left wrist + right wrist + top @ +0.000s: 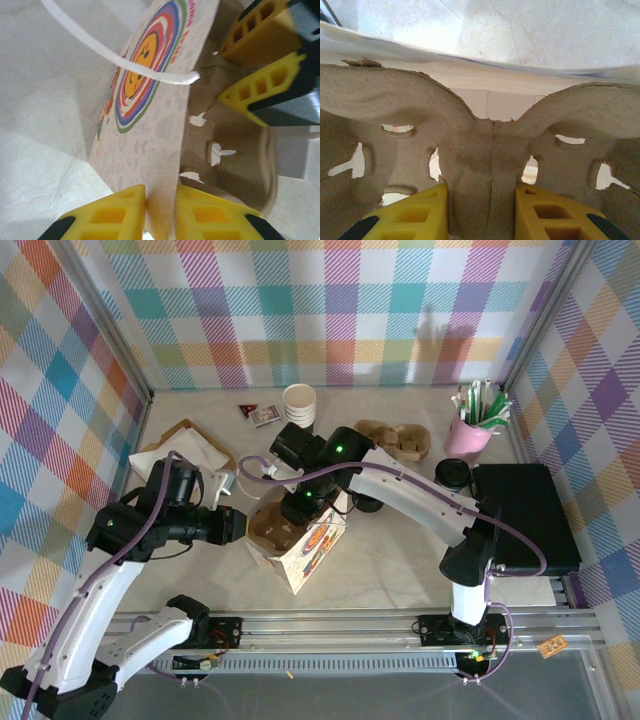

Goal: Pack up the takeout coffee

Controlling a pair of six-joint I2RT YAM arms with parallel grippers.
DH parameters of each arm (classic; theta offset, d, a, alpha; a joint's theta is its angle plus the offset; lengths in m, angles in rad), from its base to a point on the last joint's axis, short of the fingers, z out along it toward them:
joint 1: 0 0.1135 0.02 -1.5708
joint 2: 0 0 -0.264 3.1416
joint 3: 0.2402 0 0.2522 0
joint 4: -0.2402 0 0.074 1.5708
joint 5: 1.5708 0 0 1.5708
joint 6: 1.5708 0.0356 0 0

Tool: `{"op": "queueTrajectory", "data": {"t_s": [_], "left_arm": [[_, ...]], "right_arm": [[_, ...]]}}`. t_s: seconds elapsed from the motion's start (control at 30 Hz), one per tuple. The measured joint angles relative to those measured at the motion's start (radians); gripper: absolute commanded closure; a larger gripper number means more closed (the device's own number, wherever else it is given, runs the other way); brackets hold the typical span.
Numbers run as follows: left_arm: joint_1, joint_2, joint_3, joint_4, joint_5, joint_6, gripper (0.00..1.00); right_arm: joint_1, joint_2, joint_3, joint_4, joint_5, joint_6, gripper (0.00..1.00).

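Pulp carrier [485, 150] pinched at centre ridge by right jaws, in printed bag [150, 125]; left jaws nipped bag wall. Takeout coffee [368, 505] apparently stood on desk [400, 560] beside bag, under right arm [420, 495]. Risk: carrier snagging rim, tearing bag.

The bag [150, 130] is matt printed paper with a white twisted-cord handle [165, 76]. The cup carrier [485, 145] is rough, fibrous moulded pulp. The fingers [415, 215] of the right tool [481, 210] are smooth yellow plastic. The surface [45, 125] is smooth, pale and faintly glossy.
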State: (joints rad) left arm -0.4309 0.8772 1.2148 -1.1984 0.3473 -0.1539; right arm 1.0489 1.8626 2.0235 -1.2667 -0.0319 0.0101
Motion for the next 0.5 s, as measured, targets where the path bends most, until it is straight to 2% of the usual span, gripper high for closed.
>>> {"op": "queueTrajectory", "data": {"t_s": [0.23,0.5], "left_arm": [[0.000,0.004,0.001,-0.010,-0.006,-0.010,1.00],[0.000,0.004,0.017,-0.034,-0.029,-0.015,1.00]], "right_arm": [[0.005,-0.003,-0.035,0.024,0.015,0.000,0.69],[0.025,-0.051,-0.139,0.101,0.042,0.000,0.69]]}}
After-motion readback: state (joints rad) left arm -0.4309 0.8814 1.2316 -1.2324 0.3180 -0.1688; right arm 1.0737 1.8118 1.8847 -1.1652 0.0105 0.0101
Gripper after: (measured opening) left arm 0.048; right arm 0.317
